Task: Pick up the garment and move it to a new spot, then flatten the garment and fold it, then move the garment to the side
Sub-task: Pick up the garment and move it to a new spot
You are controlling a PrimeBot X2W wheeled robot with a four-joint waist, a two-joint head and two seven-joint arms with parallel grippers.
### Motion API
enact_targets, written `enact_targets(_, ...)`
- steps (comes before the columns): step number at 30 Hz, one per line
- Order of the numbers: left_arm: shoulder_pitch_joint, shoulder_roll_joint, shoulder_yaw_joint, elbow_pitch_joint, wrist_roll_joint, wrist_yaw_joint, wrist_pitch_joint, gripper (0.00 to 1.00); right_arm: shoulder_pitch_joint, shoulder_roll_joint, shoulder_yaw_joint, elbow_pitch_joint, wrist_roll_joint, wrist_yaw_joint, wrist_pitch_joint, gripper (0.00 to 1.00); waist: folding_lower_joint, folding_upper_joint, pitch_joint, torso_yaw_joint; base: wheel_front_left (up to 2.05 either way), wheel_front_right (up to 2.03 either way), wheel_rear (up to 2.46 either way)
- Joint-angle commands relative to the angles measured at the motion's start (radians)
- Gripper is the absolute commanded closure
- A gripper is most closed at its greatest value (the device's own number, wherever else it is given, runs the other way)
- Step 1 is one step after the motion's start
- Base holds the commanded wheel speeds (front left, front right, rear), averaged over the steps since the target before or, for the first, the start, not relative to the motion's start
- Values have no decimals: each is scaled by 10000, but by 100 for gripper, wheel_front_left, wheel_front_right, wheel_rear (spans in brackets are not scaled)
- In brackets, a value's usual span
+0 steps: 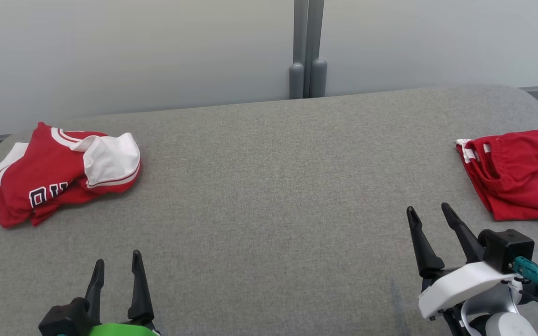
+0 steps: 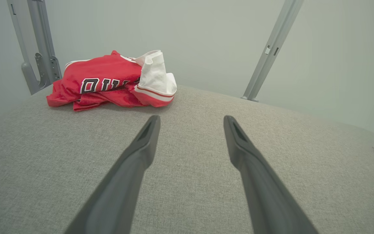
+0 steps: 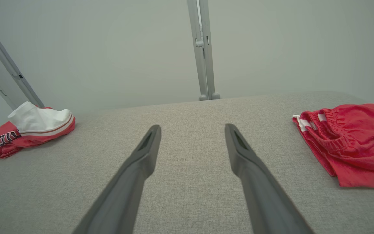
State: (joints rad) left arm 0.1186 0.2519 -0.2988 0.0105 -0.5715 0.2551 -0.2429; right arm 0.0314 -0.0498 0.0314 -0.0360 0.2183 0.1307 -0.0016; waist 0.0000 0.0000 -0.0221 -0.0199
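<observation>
A: What's the surface like?
B: A table [image 1: 269, 186] covered in grey woven fabric, flat, its corners rounded; behind it stands a pale, plain wall [image 1: 133, 51].
A: Start at the left, then.
B: The jersey [image 1: 59, 172] lies crumpled near the far left corner; it is red with white trim and black letters, a white panel turned up on its right side; nearer the camera the left tool [image 1: 117, 261] hovers over the fabric, fingers spread, gripping nothing, well apart from the jersey.
A: And the middle?
B: A grey double post [image 1: 307, 46] rises upright behind the far edge, against the wall.
A: The right?
B: The right tool [image 1: 428, 209] is likewise released, fingers parted over the fabric, nothing between them; beyond it, by the right edge, red shorts [image 1: 521, 172] lie folded flat, waistband on their left side, near the tool but not touching it.
</observation>
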Motion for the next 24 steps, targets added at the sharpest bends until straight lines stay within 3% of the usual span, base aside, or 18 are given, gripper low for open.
enact_targets(1,82,77,-17,-11,0,28,23,0,67,-18,-28,-21,41,1,-32,0,0,0,1,44,0,0,0)
enact_targets(6,-24,88,-58,-48,14,58,79,0,97,-17,-74,-39,38,1,-109,0,0,0,-16,418,0,0,0)
enact_targets(12,-199,93,-121,-81,59,50,133,0,126,-18,-135,-80,25,1,-146,0,0,0,-71,1460,0,0,0)
enact_targets(17,-92,239,-52,-188,47,126,210,0,134,-20,-65,-33,118,1,-190,0,0,0,-173,3170,0,0,0)
enact_targets(24,246,404,31,-414,-6,247,274,0,127,-21,75,115,289,1,-285,0,0,0,-227,4810,0,0,0)
